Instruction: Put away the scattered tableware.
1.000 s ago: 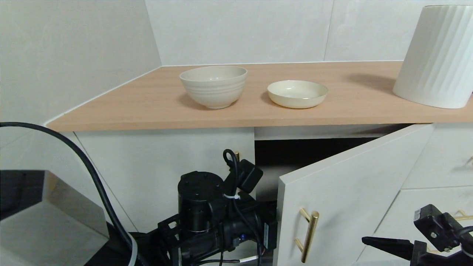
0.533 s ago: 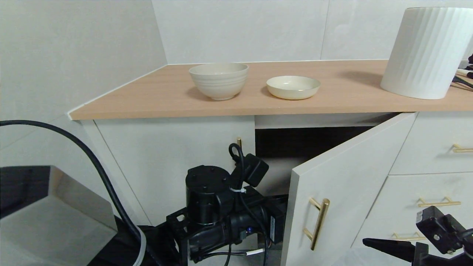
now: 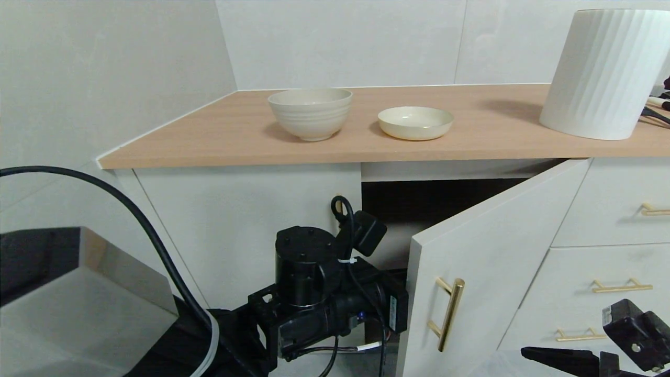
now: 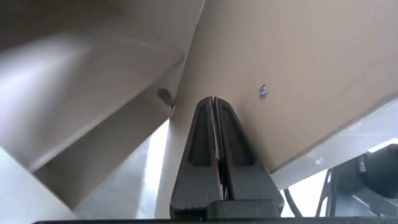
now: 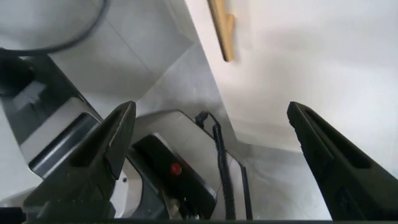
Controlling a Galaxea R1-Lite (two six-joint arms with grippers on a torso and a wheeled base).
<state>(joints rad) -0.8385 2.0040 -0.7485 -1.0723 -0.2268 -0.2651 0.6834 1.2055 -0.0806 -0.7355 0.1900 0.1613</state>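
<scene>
Head view: cupboard door [image 3: 492, 251] open; bowl [image 3: 310, 112] and dish [image 3: 415, 122] unstored, well above clenched left gripper [image 4: 213, 106] and released right gripper [image 5: 210, 109].

Black tapered left pincer [image 4: 213, 102], thick black cable [image 3: 21, 170].

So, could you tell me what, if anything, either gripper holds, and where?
Nothing: the left gripper is shut empty, the right gripper open and empty.
</scene>
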